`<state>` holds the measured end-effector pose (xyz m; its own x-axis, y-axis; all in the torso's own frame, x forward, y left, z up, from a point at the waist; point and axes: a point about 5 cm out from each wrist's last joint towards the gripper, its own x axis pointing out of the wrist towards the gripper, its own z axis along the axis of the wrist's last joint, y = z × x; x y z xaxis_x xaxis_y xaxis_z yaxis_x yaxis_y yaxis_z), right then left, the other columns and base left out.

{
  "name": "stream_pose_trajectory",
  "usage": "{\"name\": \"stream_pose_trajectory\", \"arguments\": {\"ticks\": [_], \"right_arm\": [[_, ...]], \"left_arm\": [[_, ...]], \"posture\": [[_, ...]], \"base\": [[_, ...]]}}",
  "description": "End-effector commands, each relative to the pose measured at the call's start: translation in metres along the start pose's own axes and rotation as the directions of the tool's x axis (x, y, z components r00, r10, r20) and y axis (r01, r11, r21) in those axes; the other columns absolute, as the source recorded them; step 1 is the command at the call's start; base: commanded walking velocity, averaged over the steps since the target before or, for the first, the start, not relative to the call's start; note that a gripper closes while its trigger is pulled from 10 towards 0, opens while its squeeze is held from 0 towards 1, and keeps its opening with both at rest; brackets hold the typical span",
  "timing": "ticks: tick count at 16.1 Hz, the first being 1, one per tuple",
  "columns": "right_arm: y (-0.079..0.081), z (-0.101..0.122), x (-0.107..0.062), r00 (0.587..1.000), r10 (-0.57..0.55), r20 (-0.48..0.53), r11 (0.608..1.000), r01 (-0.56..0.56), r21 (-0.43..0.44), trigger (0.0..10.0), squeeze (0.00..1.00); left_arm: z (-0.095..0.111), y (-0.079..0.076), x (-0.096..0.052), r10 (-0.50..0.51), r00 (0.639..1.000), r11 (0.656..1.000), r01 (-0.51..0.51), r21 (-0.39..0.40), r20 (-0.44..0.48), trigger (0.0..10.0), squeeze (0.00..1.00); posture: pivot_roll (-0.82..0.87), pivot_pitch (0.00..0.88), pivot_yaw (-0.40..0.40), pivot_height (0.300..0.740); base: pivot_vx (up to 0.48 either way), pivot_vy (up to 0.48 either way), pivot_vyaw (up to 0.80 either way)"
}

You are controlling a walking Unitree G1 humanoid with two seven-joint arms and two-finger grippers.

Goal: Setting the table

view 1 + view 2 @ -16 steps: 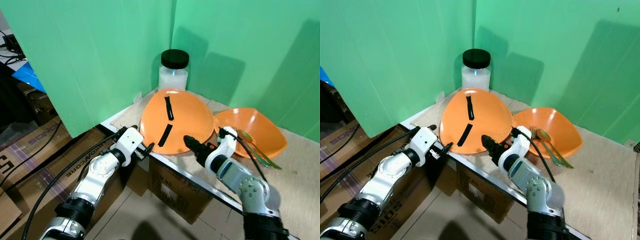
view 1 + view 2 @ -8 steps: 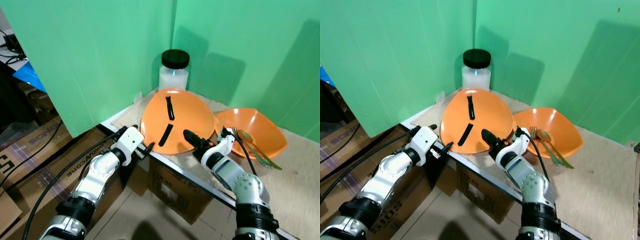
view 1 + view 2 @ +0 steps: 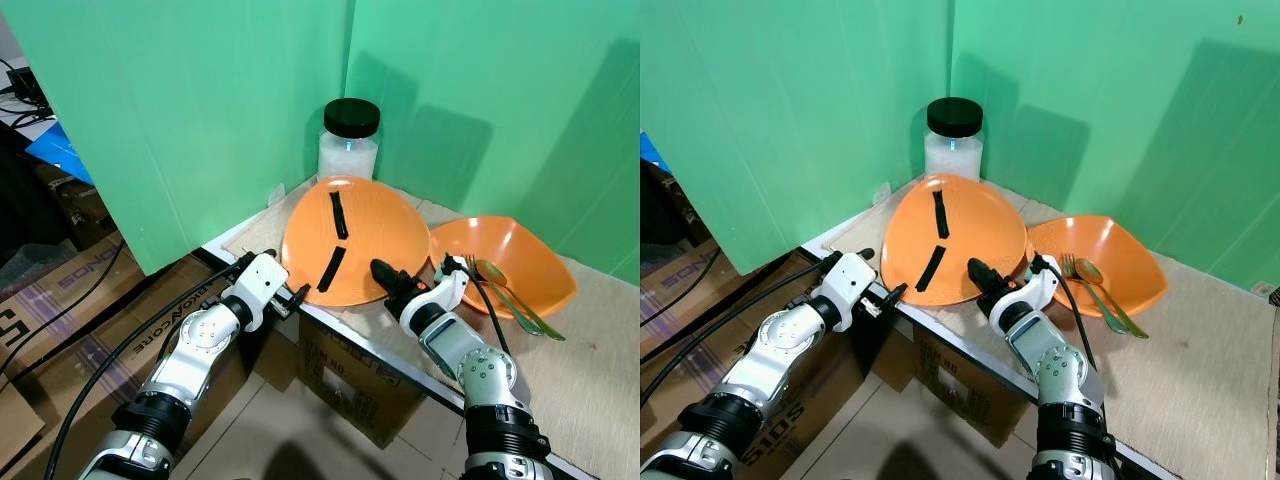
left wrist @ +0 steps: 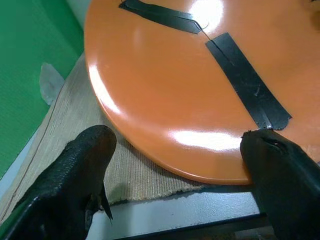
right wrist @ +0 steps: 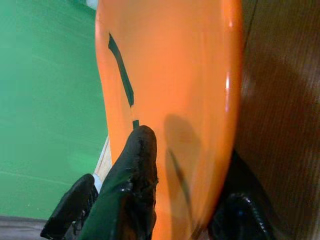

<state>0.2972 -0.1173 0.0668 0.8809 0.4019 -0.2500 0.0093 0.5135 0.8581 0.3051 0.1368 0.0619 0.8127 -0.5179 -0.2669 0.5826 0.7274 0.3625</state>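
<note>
Right claw (image 5: pixel 185 200) open around tilted round orange plastic plate's (image 3: pixel 355 240) rim, left claw (image 4: pixel 175 175) released at its near edge, woven-mat counter (image 3: pixel 600 330)

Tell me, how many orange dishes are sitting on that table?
2. An orange plate with black tape strips lies near the table's front edge, in front of the jar. An orange bowl sits to its right, holding a fork and a spoon. More could be hidden under the plate.

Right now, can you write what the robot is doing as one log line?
task: setting table | right gripper: straddling orange plate rim | left gripper: open, at plate's near edge | orange bowl: fork, spoon inside
</note>
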Motion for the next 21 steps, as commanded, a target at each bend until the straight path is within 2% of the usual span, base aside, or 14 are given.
{"name": "stream_pose_trajectory", "arguments": {"ticks": [1, 5, 7, 10, 11, 12, 14, 15, 16, 17, 19, 20, 21], "right_arm": [[0.007, 0.004, 0.004, 0.999, 0.031, 0.011, 0.999, -0.031, -0.008, 0.0, 0.0], [0.009, 0.004, 0.005, 0.999, 0.048, 0.016, 0.999, -0.047, -0.011, 0.0, 0.0], [0.012, 0.006, 0.004, 0.998, 0.063, 0.024, 0.998, -0.063, -0.01, 0.0, 0.0], [0.021, 0.012, 0.004, 0.995, 0.091, 0.046, 0.995, -0.089, -0.044, 0.0, 0.0], [0.026, 0.015, 0.004, 0.992, 0.109, 0.058, 0.993, -0.106, -0.054, 0.0, 0.0], [0.036, 0.023, 0.003, 0.987, 0.135, 0.088, 0.989, -0.129, -0.071, 0.0, 0.0], [0.042, 0.029, 0.002, 0.983, 0.149, 0.111, 0.987, -0.141, -0.079, 0.0, 0.0], [0.048, 0.035, 0.001, 0.977, 0.165, 0.136, 0.984, -0.154, -0.093, 0.0, 0.0], [0.054, 0.043, -0.003, 0.969, 0.181, 0.167, 0.979, -0.161, -0.127, 0.0, 0.0], [0.059, 0.049, -0.006, 0.963, 0.19, 0.191, 0.974, -0.16, -0.162, 0.0, 0.0], [0.071, 0.066, -0.023, 0.943, 0.228, 0.243, 0.954, -0.167, -0.248, 0.0, 0.0], [0.078, 0.075, -0.034, 0.931, 0.254, 0.262, 0.936, -0.169, -0.308, 0.0, 0.0], [0.083, 0.081, -0.046, 0.925, 0.265, 0.273, 0.915, -0.152, -0.374, 0.0, 0.0]], "left_arm": [[-0.019, -0.01, -0.003, -0.043, 0.993, 0.999, 0.044, 0.007, -0.107, 10.0, 0.0], [-0.019, -0.008, -0.003, -0.036, 0.994, 0.999, 0.039, 0.018, -0.104, 10.0, 0.0], [-0.013, -0.004, -0.002, -0.011, 0.998, 1.0, 0.013, 0.026, -0.07, 10.0, 0.0], [0.006, 0.009, -0.001, 0.052, 0.998, 0.997, -0.054, 0.054, 0.033, 10.0, 0.0], [0.017, 0.016, -0.002, 0.072, 0.994, 0.995, -0.078, 0.069, 0.082, 10.0, 0.0], [0.041, 0.026, -0.003, 0.085, 0.981, 0.989, -0.105, 0.105, 0.175, 10.0, 0.0], [0.054, 0.031, -0.005, 0.087, 0.971, 0.988, -0.113, 0.108, 0.223, 10.0, 0.0], [0.068, 0.036, -0.008, 0.087, 0.959, 0.99, -0.114, 0.087, 0.27, 10.0, 0.15], [0.083, 0.04, -0.011, 0.086, 0.944, 0.993, -0.109, 0.055, 0.319, 10.0, 1.0], [0.093, 0.042, -0.015, 0.079, 0.933, 0.995, -0.095, 0.029, 0.352, 10.0, 1.0], [0.115, 0.047, -0.023, 0.144, 0.899, 0.987, -0.158, -0.001, 0.413, 10.0, 1.0], [0.122, 0.049, -0.028, 0.178, 0.884, 0.983, -0.18, -0.036, 0.432, 10.0, 0.72], [0.127, 0.05, -0.032, 0.202, 0.876, 0.979, -0.191, -0.069, 0.438, 10.0, 0.33]], "posture": [[0.01, 0.0, -0.041, 0.74], [0.01, 0.0, -0.037, 0.74], [0.01, 0.0, -0.035, 0.74], [0.01, 0.0, -0.031, 0.74], [0.01, 0.0, -0.025, 0.74], [0.01, 0.0, -0.019, 0.74], [0.01, 0.0, -0.012, 0.74], [0.01, 0.0, -0.003, 0.74], [0.0, 0.0, 0.006, 0.74], [0.0, 0.0, 0.012, 0.74], [-0.01, 0.0, 0.028, 0.74], [-0.01, 0.0, 0.032, 0.74], [-0.01, 0.0, 0.038, 0.74]], "base": [[0.0, 0.0, 0.0], [0.0, 0.0, 0.0], [0.0, 0.0, 0.0], [0.0, 0.0, 0.0], [0.0, 0.0, 0.0], [0.0, 0.0, 0.0], [0.0, 0.0, 0.0], [0.0, 0.0, 0.0], [0.0, 0.0, 0.0], [0.0, 0.0, 0.0], [0.0, 0.0, 0.0], [0.0, 0.0, 0.0], [0.0, 0.0, 0.0]]}}
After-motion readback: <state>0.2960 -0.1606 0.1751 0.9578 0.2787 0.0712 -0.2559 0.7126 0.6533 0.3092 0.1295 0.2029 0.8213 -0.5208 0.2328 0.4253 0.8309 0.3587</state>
